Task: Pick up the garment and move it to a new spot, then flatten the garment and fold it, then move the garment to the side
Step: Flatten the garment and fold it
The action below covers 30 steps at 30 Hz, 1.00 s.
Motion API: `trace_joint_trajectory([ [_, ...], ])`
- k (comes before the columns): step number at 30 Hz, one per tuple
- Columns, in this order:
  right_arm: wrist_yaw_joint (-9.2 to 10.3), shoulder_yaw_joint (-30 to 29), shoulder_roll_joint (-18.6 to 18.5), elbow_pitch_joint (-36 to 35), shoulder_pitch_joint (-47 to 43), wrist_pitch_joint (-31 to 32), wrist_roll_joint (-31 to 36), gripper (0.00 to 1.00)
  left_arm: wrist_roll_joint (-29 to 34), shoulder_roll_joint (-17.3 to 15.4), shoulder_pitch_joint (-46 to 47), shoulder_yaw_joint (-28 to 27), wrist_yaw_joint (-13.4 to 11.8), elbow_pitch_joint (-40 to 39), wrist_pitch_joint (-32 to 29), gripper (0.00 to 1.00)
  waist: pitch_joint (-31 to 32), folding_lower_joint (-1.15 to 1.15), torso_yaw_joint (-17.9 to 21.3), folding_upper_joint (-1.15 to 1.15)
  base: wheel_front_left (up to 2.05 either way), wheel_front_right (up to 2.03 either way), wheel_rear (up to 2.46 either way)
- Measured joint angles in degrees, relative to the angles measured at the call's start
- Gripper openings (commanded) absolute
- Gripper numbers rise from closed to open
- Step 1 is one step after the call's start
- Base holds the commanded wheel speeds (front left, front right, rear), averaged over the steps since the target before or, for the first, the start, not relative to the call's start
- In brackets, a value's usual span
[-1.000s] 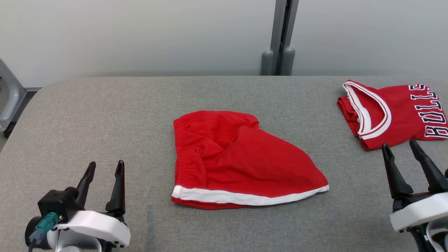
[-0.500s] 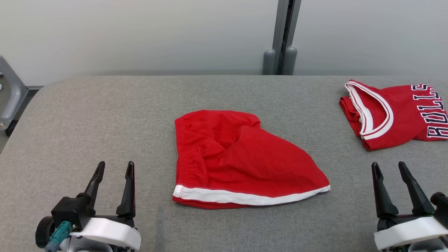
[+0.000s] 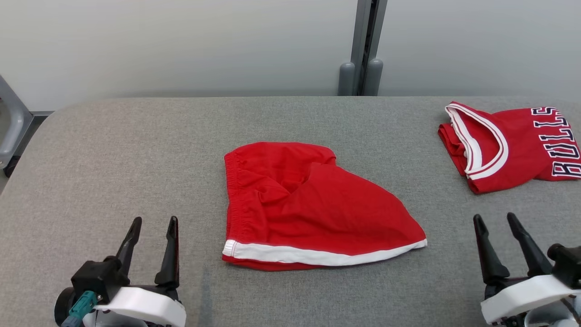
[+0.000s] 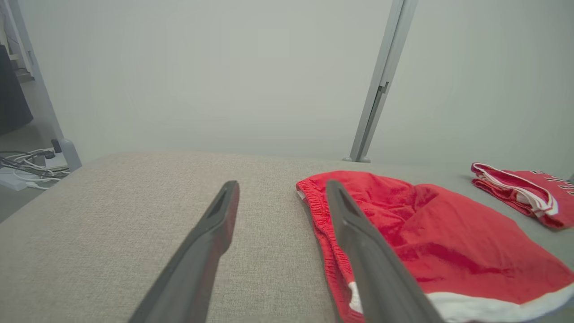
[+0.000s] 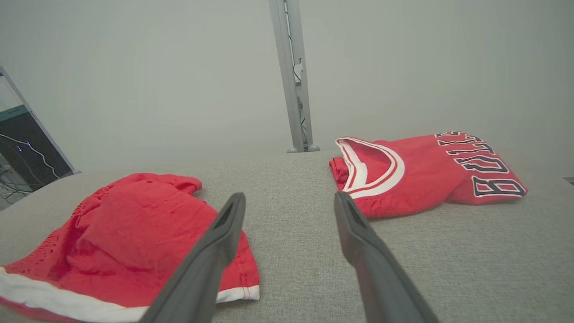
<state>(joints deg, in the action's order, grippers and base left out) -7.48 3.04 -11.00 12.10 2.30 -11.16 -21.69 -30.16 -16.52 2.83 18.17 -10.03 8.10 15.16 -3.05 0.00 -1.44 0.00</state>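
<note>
The garment (image 3: 517, 147), a red jersey with white-and-red trim and dark "BULLS" lettering, lies folded at the far right of the grey table (image 3: 136, 150); it also appears as the garment (image 5: 430, 172) in the right wrist view and the garment (image 4: 524, 195) in the left wrist view. My right gripper (image 3: 495, 219) stands open near the front right, short of the jersey, with nothing between its fingers. At the front left my left gripper (image 3: 154, 221) is open and empty too.
Red shorts (image 3: 308, 206) with a white hem band lie crumpled at the table's middle, between the two grippers. A grey post (image 3: 363, 45) rises behind the table's far edge. Cables (image 4: 27, 159) lie on the floor off the table's left.
Both grippers have shifted slightly toward each other; the right one has come away from the jersey's near edge. Both stay open. The clothes have not moved.
</note>
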Motion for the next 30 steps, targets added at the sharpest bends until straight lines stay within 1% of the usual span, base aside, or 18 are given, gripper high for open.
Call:
trace_joint_trajectory([
  [2, 0.00, 1.0, 0.0, 0.5, 0.2, 1.5, -0.3, 1.00, -0.4, 0.1, 0.0, 0.6, 1.0, 1.0, -0.5, 1.00, -0.1, 0.00, 0.0, 0.00, 0.00, 0.00, 0.00],
  [5, 0.00, 2.6, -0.3, 2.0, 0.9, 4.7, -1.4, 1.00, -1.9, 0.8, 0.1, 2.2, 2.7, 2.3, -3.8, 1.00, -0.3, 0.00, 0.1, 0.00, 0.00, 0.00, 0.00],
  [10, 0.00, 6.5, -1.2, 4.3, 3.0, 11.2, -3.4, 1.00, -3.5, 1.1, 3.1, 4.8, 5.2, 4.3, -9.3, 1.00, -1.0, 0.00, 0.1, 0.00, 0.00, 0.00, 0.00],
  [14, 0.00, 8.2, -1.8, 6.5, 5.1, 14.7, -5.6, 1.00, -4.7, 1.5, 5.3, 6.8, 7.0, 6.7, -14.2, 1.00, -2.0, 0.00, 0.0, 0.00, 0.00, 0.00, 0.00],
  [16, 0.00, 8.6, -1.8, 7.5, 6.2, 15.3, -6.4, 1.00, -4.8, 1.6, 6.4, 7.6, 7.5, 7.8, -16.2, 1.00, -2.6, 0.00, 0.0, 0.00, 0.00, 0.00, 0.00],
  [19, 0.00, 9.6, -2.0, 9.0, 8.1, 15.8, -7.5, 1.00, -4.7, 1.9, 8.3, 8.4, 8.1, 9.3, -17.0, 1.00, -3.5, 0.00, -0.1, 0.00, 0.00, 0.00, 0.00],
  [23, 0.00, 11.2, -2.4, 11.1, 9.7, 15.8, -9.2, 1.00, -4.7, 2.5, 9.6, 9.8, 9.6, 11.5, -18.6, 1.00, -4.8, 0.00, -0.1, 0.00, 0.00, 0.00, 0.00],
  [27, 0.00, 13.9, -2.7, 14.2, 12.2, 16.5, -11.2, 1.00, -5.4, 2.9, 11.6, 11.2, 11.4, 13.5, -20.9, 1.00, -6.5, 0.00, -0.1, 0.00, 0.00, 0.00, 0.00],
  [28, 0.00, 13.9, -2.7, 14.2, 12.2, 16.5, -11.2, 1.00, -5.4, 2.9, 11.6, 11.2, 11.4, 13.5, -20.9, 1.00, -6.5, 0.00, -0.1, 0.00, 0.00, 0.00, 0.00],
  [30, 0.00, 15.8, -2.4, 15.7, 13.5, 16.8, -12.7, 1.00, -5.7, 3.0, 11.7, 11.7, 11.9, 14.1, -21.3, 1.00, -7.4, 0.00, -0.2, 0.00, 0.00, 0.00, 0.00],
])
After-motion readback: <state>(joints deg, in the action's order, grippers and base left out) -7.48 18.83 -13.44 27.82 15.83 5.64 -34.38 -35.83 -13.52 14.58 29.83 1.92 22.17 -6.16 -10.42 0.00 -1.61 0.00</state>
